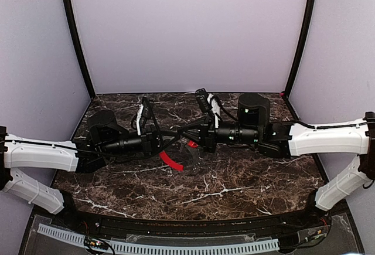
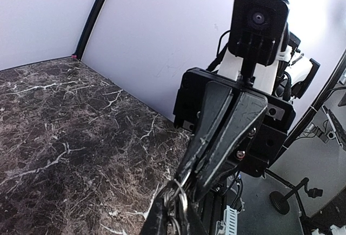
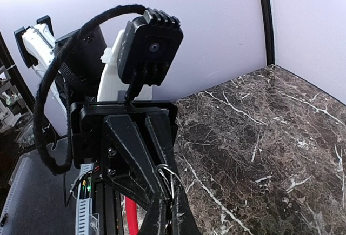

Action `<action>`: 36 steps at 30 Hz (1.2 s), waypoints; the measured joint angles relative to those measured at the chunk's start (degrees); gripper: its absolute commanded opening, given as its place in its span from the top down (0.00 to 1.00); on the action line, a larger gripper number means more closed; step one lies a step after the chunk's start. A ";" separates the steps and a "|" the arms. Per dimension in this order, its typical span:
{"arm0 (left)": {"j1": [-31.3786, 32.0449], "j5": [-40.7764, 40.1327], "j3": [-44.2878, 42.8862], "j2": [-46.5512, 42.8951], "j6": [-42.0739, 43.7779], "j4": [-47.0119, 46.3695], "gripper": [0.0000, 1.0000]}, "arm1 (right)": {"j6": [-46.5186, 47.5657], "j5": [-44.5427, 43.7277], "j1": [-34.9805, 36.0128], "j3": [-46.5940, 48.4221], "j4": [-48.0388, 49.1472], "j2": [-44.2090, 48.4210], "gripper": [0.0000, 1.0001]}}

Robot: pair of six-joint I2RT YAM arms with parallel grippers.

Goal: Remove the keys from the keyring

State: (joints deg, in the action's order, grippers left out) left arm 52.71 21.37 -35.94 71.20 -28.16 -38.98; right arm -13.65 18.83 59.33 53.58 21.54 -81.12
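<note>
Both grippers meet tip to tip above the middle of the marble table. The keyring's curved red sleeve [image 1: 170, 160] hangs below them and shows in the right wrist view [image 3: 130, 213]. Its thin silver wire [image 2: 183, 198] sits between the fingers, and the wire also shows in the right wrist view [image 3: 172, 176]. My left gripper [image 1: 174, 142] [image 2: 175, 208] is shut on the wire. My right gripper [image 1: 191, 140] [image 3: 168, 205] is shut on it from the opposite side. A tiny red bit [image 1: 192, 145], apparently the key, shows at the right fingertips. The key is hidden in both wrist views.
The dark marble table [image 1: 234, 179] is walled by pale lilac panels with black corner posts [image 1: 75, 32]. A black cable [image 3: 48, 100] loops off the left arm. A white cable strip [image 1: 158, 246] runs along the near edge.
</note>
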 measured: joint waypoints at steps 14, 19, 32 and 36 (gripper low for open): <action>-0.11 0.26 0.94 -0.57 0.68 0.13 0.37 | 1.49 4.52 -0.57 -1.25 2.05 0.74 1.00; 0.02 -0.66 1.70 -4.48 1.62 1.92 0.30 | 2.21 6.93 -2.01 -1.44 0.72 1.16 1.00; 0.00 2.51 -7.04 -5.31 10.69 16.63 0.48 | 4.28 17.07 -6.51 0.79 -10.27 1.18 1.00; 0.00 4.07 -9.14 -2.78 12.00 18.91 0.53 | 4.79 18.56 -6.51 1.27 -11.82 1.18 1.00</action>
State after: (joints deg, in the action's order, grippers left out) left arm 52.71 25.43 -45.08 68.42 -16.16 -20.08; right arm -8.86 37.39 52.82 54.85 9.72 -79.94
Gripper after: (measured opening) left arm 0.500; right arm 0.030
